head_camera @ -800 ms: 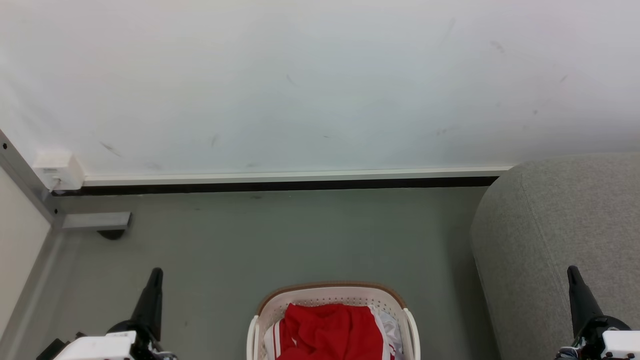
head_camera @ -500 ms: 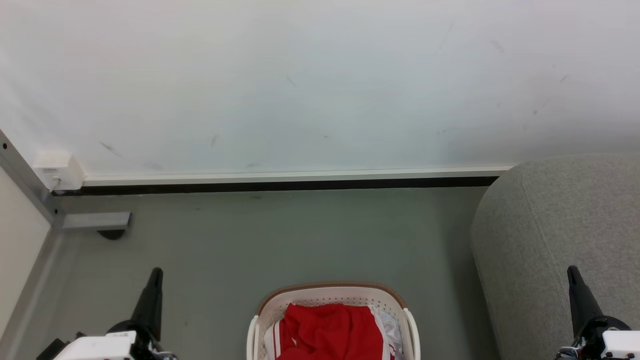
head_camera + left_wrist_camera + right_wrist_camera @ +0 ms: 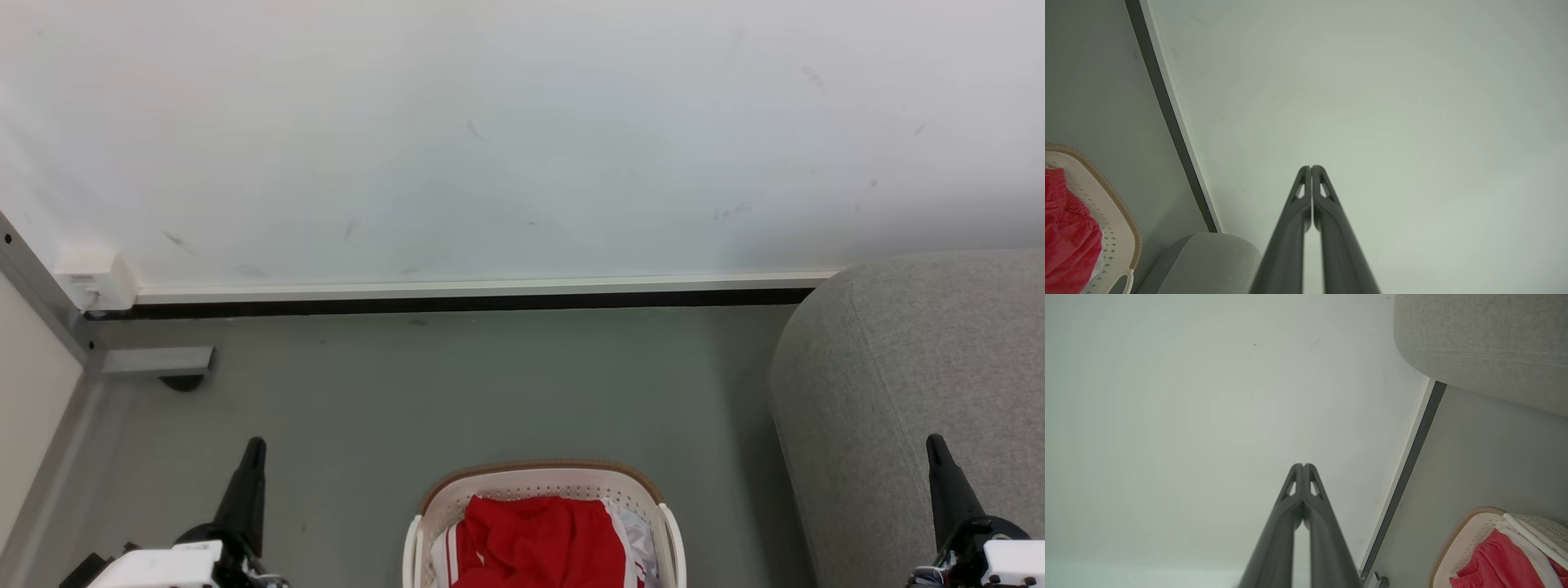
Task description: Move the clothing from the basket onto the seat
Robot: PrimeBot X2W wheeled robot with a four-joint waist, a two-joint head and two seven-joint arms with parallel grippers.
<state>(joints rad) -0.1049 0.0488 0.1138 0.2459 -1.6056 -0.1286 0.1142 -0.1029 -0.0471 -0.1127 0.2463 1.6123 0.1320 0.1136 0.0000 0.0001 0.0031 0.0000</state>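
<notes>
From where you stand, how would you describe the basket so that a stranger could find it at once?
Start at the white wall and come down across the grey floor. There, left of the big grey sofa and not touching it, stands the basket. It alone is white plastic with holes, a brown rim and red clothing inside.

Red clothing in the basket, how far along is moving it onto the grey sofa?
Done: nothing yet; the soft red clothing lies in the white perforated plastic basket. In hand: nothing; the left gripper and right gripper are shut, empty, clear of the basket. Left: every garment to the grey woven-fabric sofa, whose visible part bears none.
</notes>
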